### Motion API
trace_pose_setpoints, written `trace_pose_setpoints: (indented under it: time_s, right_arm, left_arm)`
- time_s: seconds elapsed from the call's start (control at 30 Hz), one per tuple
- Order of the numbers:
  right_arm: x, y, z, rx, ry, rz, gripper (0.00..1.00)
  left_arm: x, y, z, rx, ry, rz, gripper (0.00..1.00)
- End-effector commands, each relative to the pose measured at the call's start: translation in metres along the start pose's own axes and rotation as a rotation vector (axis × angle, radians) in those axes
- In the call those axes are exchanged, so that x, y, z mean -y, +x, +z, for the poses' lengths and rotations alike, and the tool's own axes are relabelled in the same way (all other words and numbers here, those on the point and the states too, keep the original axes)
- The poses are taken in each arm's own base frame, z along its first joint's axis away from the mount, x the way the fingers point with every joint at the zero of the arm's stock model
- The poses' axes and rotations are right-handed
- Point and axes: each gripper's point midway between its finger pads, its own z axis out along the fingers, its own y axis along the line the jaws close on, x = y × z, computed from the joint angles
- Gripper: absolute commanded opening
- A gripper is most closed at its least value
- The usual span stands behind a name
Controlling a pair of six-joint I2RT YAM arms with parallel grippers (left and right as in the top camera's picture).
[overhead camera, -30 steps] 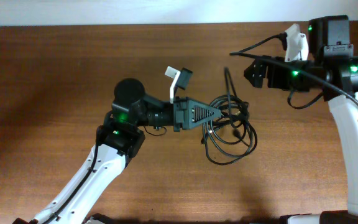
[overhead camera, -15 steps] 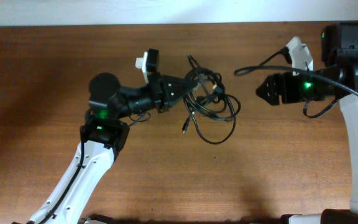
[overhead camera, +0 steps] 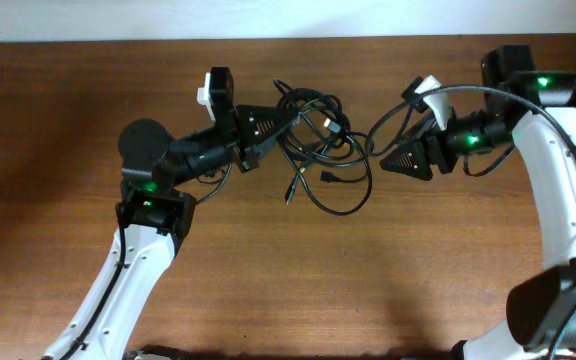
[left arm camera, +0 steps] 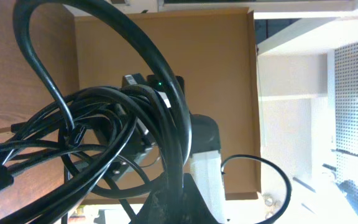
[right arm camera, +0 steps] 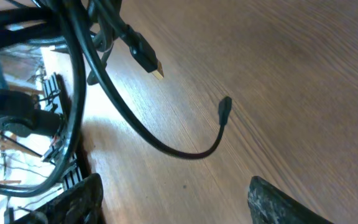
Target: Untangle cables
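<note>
Wooden tabletop (overhead camera: 268, 280): cables (overhead camera: 318, 148) have shifted slightly left, dragged by left gripper (overhead camera: 283, 122) clamped shut on the tangle, while right gripper (overhead camera: 386, 160), jaws apart and empty, has swung in near its right edge, likely to pull a loop free.

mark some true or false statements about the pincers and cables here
1. The left pincer is shut on the cables. True.
2. The right pincer grips a plug. False: it is open, with nothing between its fingers.
3. The cables form one tangled bunch. True.
4. The cables lie to the left of both pincers. False: they sit between the two.
5. The table is white. False: it is brown wood.
</note>
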Motion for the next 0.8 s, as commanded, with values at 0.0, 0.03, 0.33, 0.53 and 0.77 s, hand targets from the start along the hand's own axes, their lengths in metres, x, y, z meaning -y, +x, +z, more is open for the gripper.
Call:
trace_pose_setpoints:
  time_s: [0.0,0.03,0.33,0.53,0.77]
  right_arm:
    - [-0.001,-0.002,0.014,0.039,-0.100,-0.094,0.70]
    - [-0.003,-0.002,0.019,0.041,-0.126,-0.140,0.69]
    - [0.000,-0.017,0.054,0.203,-0.203,-0.376,0.53]
    - [0.013,-0.004,0.072,0.224,-0.203,-0.398,0.24]
    - [0.000,-0.004,0.086,0.227,-0.246,-0.423,0.04]
  left_arm:
    - [0.012,-0.012,-0.003,0.061,0.032,0.005,0.00]
    - [0.016,-0.015,-0.005,0.075,0.045,0.009,0.00]
    - [0.024,-0.020,-0.009,0.094,0.075,-0.031,0.00]
    - [0.030,-0.019,-0.010,0.089,0.093,-0.019,0.00]
    - [0.031,-0.018,-0.010,0.084,0.096,-0.031,0.00]
